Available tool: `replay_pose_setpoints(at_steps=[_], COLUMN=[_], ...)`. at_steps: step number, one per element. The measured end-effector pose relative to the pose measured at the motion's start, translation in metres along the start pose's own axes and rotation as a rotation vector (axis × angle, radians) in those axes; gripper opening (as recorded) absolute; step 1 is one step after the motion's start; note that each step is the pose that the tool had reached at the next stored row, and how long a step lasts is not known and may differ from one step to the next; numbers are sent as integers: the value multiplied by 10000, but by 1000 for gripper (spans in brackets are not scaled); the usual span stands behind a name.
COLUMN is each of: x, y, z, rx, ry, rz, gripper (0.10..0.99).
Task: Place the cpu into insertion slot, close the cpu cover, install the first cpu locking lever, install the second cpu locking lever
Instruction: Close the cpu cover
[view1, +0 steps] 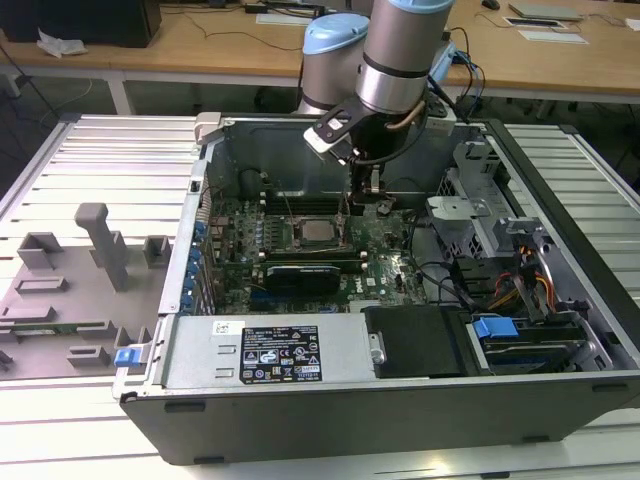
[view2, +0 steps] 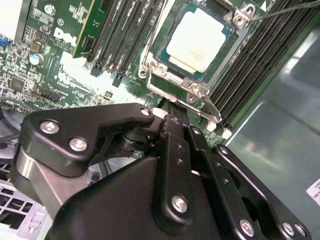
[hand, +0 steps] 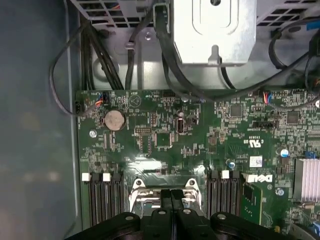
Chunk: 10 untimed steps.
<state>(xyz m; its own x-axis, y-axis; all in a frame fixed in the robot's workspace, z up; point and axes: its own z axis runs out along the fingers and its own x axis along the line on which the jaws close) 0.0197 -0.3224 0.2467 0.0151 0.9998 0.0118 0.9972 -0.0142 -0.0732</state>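
Black metal hand (view1: 373, 198) closed on nothing, mid-frame in exterior view, up-right of silvery square cpu (view1: 318, 232) framed by thin silvery metal cpu cover (view2: 199, 90).

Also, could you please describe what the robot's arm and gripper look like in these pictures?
The arm is a thick silver-grey tube with a black band and pale blue joint caps. A white-edged black block sits at its wrist. The gripper is matt black, built of rounded linkage bars fastened with silver screws.
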Motion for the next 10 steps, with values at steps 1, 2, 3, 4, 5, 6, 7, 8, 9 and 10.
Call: replay_pose_setpoints(at_steps=[1,2,3,4,5,6,7,8,9,10], x=[0,0,0,0,0,0,0,0,0,-1], y=[-11,-17,-33,-38,-42,-47,-53,-62,-71,-104], z=[1,1,3,3,3,4,4,5,5,8], rx=[0,0,0,0,0,0,0,-1,-7,-55], ry=[-1,0,0,-1,0,0,0,0,-1,-1], rz=[1,0,0,0,1,0,0,0,-1,-3], gripper=[106,106,106,106,106,106,106,106,106,106])
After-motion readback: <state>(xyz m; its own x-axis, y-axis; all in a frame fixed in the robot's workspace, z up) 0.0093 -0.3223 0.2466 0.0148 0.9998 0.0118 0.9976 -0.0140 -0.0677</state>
